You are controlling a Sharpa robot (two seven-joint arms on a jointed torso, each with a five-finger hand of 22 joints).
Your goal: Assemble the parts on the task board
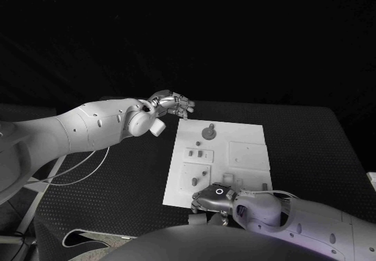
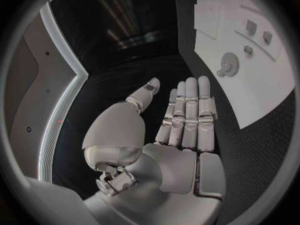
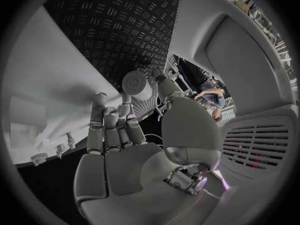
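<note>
So the black table [image 1: 102, 185] has that ribbed, grippy-looking mat surface, you can see the little dash pattern pretty clearly from the wrist cams. Sitting flat on it, roughly in the middle, is the white task board [image 1: 246, 136], long side running from the near edge toward the far edge. Over by the right edge of the table there's a small pale thing [image 1: 371, 179] poking in, can't tell what it is.

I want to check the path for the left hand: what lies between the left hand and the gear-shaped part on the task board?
Nothing: in the left wrist view, bare black table and bare white task board separate the left hand from the gear-shaped part.
</note>
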